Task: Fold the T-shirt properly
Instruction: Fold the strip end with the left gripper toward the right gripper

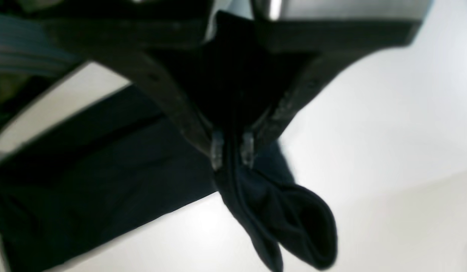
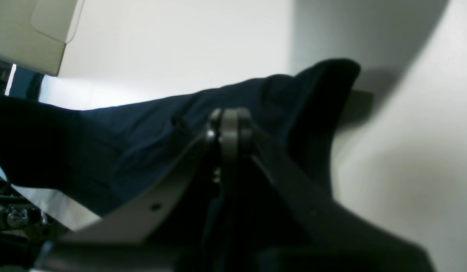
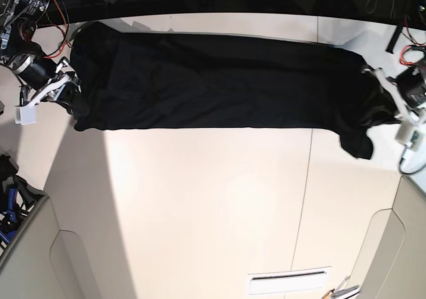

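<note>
The black T-shirt [image 3: 219, 82] lies stretched in a long band across the far part of the white table [image 3: 206, 206]. My left gripper [image 1: 232, 153] is shut on the T-shirt's edge, and a bunched fold [image 1: 294, 223] hangs below its fingertips; in the base view this gripper [image 3: 389, 106] is at the band's right end. My right gripper [image 2: 229, 128] is shut on the T-shirt [image 2: 150, 128] too; in the base view it [image 3: 66, 89] holds the band's left end. No pale label shows.
Cables and arm hardware [image 3: 26, 19] sit at the far left corner. A white slotted panel [image 3: 289, 282] lies near the table's front edge. Grey side panels [image 3: 40, 259] flank the front corners.
</note>
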### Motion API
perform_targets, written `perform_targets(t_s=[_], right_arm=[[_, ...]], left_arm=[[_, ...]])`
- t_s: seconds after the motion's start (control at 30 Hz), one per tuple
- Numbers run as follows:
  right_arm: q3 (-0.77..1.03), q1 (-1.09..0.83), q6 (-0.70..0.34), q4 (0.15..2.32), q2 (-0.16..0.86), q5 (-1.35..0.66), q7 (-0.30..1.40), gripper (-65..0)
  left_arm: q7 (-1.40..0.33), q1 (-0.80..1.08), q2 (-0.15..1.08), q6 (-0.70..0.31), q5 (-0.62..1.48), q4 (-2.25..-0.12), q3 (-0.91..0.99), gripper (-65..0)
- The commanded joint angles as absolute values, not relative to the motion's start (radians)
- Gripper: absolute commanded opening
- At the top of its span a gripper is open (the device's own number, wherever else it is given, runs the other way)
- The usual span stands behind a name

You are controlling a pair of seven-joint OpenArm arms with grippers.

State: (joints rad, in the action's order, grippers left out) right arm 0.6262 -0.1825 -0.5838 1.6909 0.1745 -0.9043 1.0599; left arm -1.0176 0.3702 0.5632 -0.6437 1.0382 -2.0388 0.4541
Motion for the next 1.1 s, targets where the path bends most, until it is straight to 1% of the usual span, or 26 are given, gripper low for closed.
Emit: perform_targets(t_s=[0.0,0.13,0.3,0.5,0.53,0.57,0.63,0.7,0.73,0.77,0.8,0.83,1.07], right_arm=[[0.631,-0.173,-0.591,1.71,0.188,-0.921,1.044,-65.0],[0.632,-0.175,-0.591,1.71,0.188,-0.919,1.044,-65.0],[0.648,-0.175,-0.591,1.71,0.188,-0.92,1.029,-65.0],[0.744,-0.175,-0.591,1.71,0.193,-0.915,1.034,-65.0],[0.755,-0.175,-0.591,1.71,0.201,-0.916,1.039,-65.0],[0.762,-0.175,-0.591,1.709,0.21,-0.916,1.045,-65.0],[0.764,-0.176,-0.591,1.707,0.228,-0.907,1.05,-64.8],[0.764,-0.176,-0.589,1.696,0.248,-0.897,1.047,-45.6],[0.764,-0.176,-0.584,1.686,0.255,-0.897,1.045,-36.5],[0.764,-0.175,-0.583,1.673,0.261,-0.897,1.043,-28.4],[0.764,-0.175,-0.583,1.652,0.267,-0.897,1.036,-23.0],[0.764,-0.175,-0.583,1.625,0.273,-0.897,1.025,-20.1],[0.758,-0.173,-0.599,1.422,0.303,-0.898,1.01,-20.1]], left_arm=[[-0.987,0.366,0.563,-0.648,1.069,-2.061,0.426,-65.0],[-0.937,0.359,0.483,-0.649,1.018,-2.062,0.264,-65.0],[-0.935,0.315,0.389,-0.648,0.934,-2.059,0.1,-65.0],[-0.893,0.287,0.309,-0.649,0.838,-1.974,0.005,-65.0],[-0.887,0.279,0.3,-0.649,0.839,-1.954,-0.005,-61.7],[-0.878,0.271,0.293,-0.649,0.841,-1.937,-0.015,-56.8],[-0.84,0.259,0.29,-0.652,0.849,-1.912,-0.041,-44.7],[-0.799,0.254,0.29,-0.651,0.849,-1.905,-0.07,-32.8],[-0.793,0.252,0.289,-0.651,0.849,-1.905,-0.086,-28.9],[-0.793,0.252,0.285,-0.651,0.849,-1.905,-0.101,-27.0],[-0.794,0.252,0.278,-0.651,0.849,-1.905,-0.113,-26.9],[-0.799,0.252,0.27,-0.651,0.849,-1.905,-0.126,-26.9],[-0.812,0.251,0.194,-0.651,0.849,-1.905,-0.151,-27.0]])
